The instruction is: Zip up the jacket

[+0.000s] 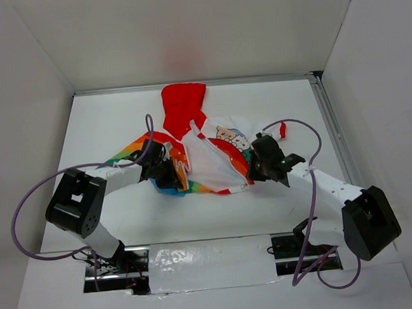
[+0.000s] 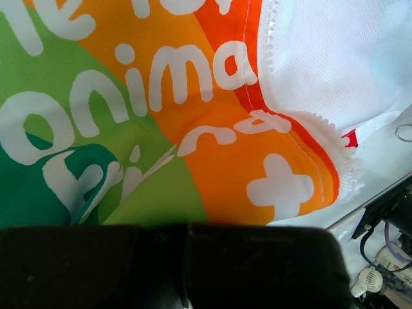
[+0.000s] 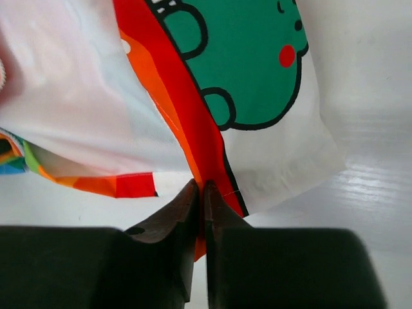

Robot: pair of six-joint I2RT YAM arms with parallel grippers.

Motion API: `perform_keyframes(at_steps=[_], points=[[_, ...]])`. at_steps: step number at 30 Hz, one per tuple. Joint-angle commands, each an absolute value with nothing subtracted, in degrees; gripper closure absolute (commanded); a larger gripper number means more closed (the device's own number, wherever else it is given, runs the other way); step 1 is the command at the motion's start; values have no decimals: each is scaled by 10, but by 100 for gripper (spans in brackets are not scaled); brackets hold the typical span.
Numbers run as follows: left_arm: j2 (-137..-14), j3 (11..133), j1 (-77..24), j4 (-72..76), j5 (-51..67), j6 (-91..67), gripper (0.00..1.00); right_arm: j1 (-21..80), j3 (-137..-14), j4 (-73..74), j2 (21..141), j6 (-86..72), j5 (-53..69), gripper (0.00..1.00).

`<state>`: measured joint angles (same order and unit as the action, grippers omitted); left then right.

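Observation:
The jacket (image 1: pixel 213 161) lies open on the white table, with its white lining facing up and its red hood (image 1: pixel 183 106) pointing to the back. My left gripper (image 1: pixel 173 174) is at the jacket's left front edge. In the left wrist view it (image 2: pixel 183 232) is shut on the rainbow fabric (image 2: pixel 193 129), and white zipper teeth (image 2: pixel 267 58) run along the orange edge. My right gripper (image 1: pixel 253 171) is at the jacket's right front edge. The right wrist view shows its jaws (image 3: pixel 201 190) pinched on the red-orange hem (image 3: pixel 193 129) beside a green cartoon print (image 3: pixel 257 77).
A metal rail (image 1: pixel 331 124) runs along the table's right side and white walls close in the back and sides. A silver taped strip (image 1: pixel 206 257) lies between the arm bases. Purple cables (image 1: pixel 33 209) loop off both arms. A red cuff (image 1: pixel 283 129) pokes out right of the jacket.

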<state>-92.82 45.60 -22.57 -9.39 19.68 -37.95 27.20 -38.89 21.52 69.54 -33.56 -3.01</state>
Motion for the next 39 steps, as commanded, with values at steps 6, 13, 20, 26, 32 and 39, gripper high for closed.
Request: perform_keyframes(at_steps=[6, 13, 20, 26, 32, 39], points=[[-931, 456, -221, -114, 174, -376, 100, 275, -393, 189, 745, -292, 64, 83], [-936, 468, -219, -118, 170, -376, 100, 361, -396, 217, 794, -309, 36, 72], [-938, 478, -219, -116, 175, -372, 100, 394, -418, 251, 823, -330, -16, 43], [-923, 469, -218, -117, 169, -372, 100, 417, -468, 277, 874, -340, -61, 57], [-911, 472, -219, -119, 174, -367, 100, 422, -474, 281, 881, -351, -69, 98], [-874, 476, -214, -140, 157, -372, 100, 416, -495, 265, 782, -319, -37, 100]])
